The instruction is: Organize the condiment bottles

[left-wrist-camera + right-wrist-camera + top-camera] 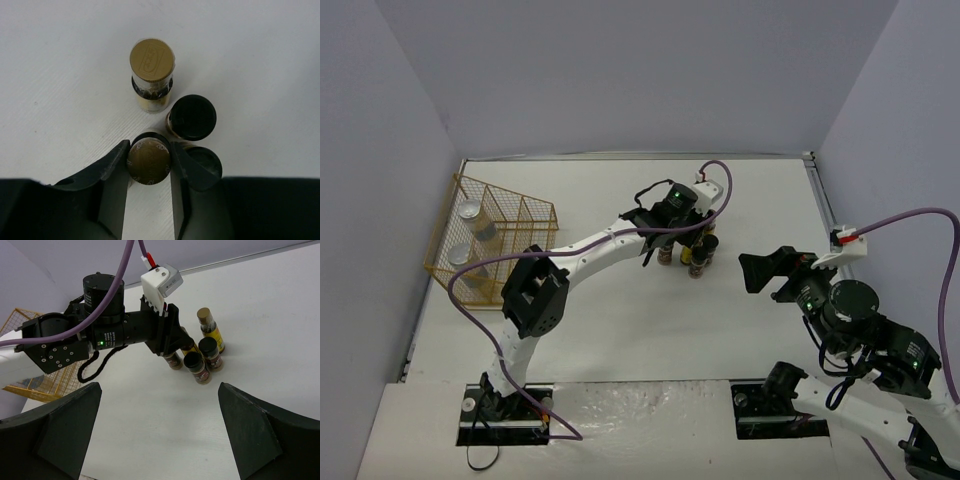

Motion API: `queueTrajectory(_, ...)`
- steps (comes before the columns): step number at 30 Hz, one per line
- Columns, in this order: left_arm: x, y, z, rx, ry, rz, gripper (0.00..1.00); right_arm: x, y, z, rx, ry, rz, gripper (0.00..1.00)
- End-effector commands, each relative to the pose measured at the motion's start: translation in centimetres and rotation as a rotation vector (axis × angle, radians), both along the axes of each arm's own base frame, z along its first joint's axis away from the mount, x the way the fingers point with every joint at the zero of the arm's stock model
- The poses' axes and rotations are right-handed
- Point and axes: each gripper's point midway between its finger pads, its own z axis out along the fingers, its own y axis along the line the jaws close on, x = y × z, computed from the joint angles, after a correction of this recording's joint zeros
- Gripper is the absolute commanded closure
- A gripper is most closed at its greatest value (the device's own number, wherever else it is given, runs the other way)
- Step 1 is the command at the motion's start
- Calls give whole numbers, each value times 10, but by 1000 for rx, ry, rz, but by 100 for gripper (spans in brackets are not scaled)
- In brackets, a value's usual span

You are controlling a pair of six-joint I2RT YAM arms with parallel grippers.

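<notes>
Black fingers (114, 165) of the left gripper (149, 150) clamp the cap of a gold-capped bottle (148, 162), upright on the table (60, 75). Two black-capped jars (191, 117) stand just beside it. A second gold-capped bottle (151, 75) stands just beyond. The right gripper (159, 390) hovers nearby, jaws wide, holding nothing. Two white bottles (470, 212) sit in the rack (510, 192), well apart from the cluster.

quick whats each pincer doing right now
Left pincer: closed on the small gold-capped glass bottle.
Right pincer: open, holding nothing.
</notes>
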Motion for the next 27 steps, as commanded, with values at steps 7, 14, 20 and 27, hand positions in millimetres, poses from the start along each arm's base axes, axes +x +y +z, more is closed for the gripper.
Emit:
queueTrajectory(7,16,-9,80,-136,-162,25,100,4,-4,11,70,-38,-42,0)
queueTrajectory(14,34,7,113,-130,-274,95,100,3,-6,15,71,-50,-43,0)
queueTrajectory(20,58,22,147,-182,-348,188,100,2,-6,17,72,-54,-36,0)
queueTrajectory(27,79,49,204,-240,-458,313,100,0,-7,19,64,-64,-21,0)
